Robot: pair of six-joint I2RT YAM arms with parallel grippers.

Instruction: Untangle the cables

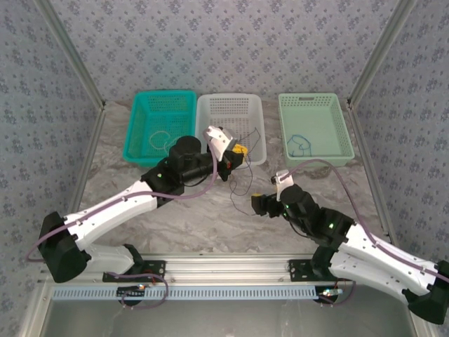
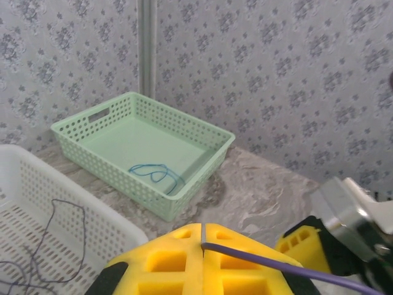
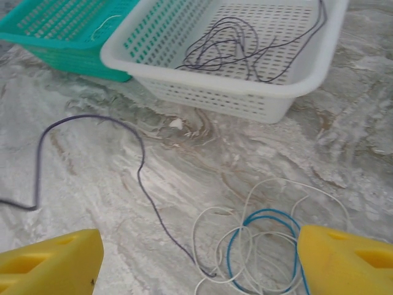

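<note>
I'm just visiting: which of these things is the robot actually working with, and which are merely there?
In the job: white-and-blue tangle; dark cable, pinched by the left gripper; open right gripper; teal basket, white basket, green basket, each holding cable.
Merely there: table; frame; wallpaper.

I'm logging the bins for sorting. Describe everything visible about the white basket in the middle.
The white basket is a rectangular tray that looks like plastic, with a rounded rim. Its walls and floor are pierced by rows of small holes. It stands upright on the marbled table, between the teal basket and the pale green basket. A thin dark cable lies inside in loose loops, with one strand climbing toward the rim.
</note>
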